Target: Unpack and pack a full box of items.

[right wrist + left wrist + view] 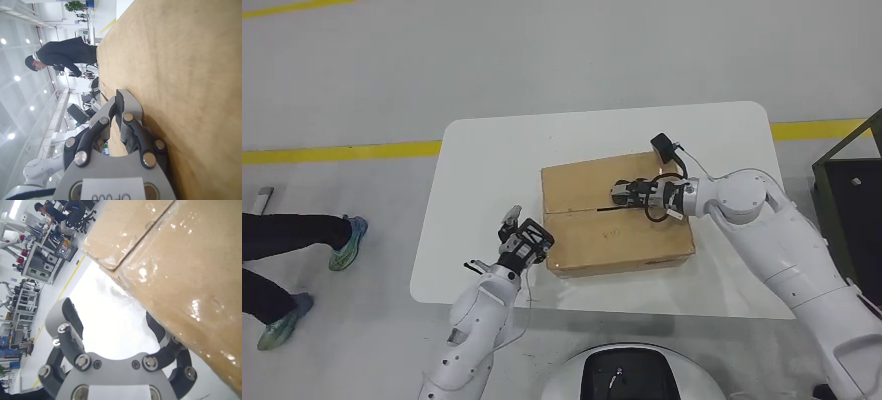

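Pale grey floor (542, 60), yellow floor line (342, 153), white table (482, 200), bright ceiling spotlights (17, 78)

Robotics lab or industrial test hall, not a home. Pale poured floor w/ yellow lane tape (342, 152); plain white work table (492, 170) in the open. Behind it: alu-frame equipment cell (37, 264), metal racks (24, 298), machine arm w/ red joints (20, 239), office chairs (85, 217) at desks. High white ceiling w/ rows of round lights (17, 78).
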Action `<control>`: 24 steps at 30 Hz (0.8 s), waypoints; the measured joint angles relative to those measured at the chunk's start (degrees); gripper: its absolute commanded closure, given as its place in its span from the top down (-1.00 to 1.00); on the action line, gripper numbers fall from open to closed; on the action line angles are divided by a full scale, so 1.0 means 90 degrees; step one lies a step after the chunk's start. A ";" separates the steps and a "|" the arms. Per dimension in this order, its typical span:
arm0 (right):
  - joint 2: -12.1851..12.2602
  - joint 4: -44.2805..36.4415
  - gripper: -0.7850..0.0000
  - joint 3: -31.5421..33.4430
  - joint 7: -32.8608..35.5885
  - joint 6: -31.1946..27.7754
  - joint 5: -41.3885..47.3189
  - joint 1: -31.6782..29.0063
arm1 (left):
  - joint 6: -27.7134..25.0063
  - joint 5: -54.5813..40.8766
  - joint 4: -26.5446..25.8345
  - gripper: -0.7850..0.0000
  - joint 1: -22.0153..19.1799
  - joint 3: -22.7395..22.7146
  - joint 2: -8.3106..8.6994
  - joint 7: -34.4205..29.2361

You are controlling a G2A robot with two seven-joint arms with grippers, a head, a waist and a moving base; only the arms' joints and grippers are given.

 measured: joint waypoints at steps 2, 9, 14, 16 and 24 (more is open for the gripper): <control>-0.0006 0.0001 -1.00 -0.0022 -0.0002 0.0008 -0.0001 0.0000 | 0.0078 -0.0091 -0.0020 0.64 -0.0044 0.0027 -0.0023 0.0003; -0.0018 -0.0018 -1.00 -0.0064 -0.0011 0.0030 -0.0018 -0.0026 | 0.0400 -0.0272 -0.0005 -0.37 -0.0074 0.0028 -0.0082 0.0088; -0.0010 -0.0052 -1.00 -0.0047 -0.0024 0.0029 -0.0026 -0.0071 | 0.0662 -0.0356 -0.0177 -0.70 0.0045 -0.0088 -0.0096 0.0217; -0.0007 -0.0071 -1.00 -0.0038 -0.0034 0.0038 -0.0028 -0.0090 | 0.0673 -0.0365 -0.0253 -0.71 0.0108 -0.0125 -0.0097 0.0232; -0.0010 -0.0138 -1.00 -0.0047 -0.0043 0.0059 -0.0025 -0.0121 | 0.0599 -0.0234 -0.0347 -1.00 0.0199 -0.0142 -0.0109 0.0254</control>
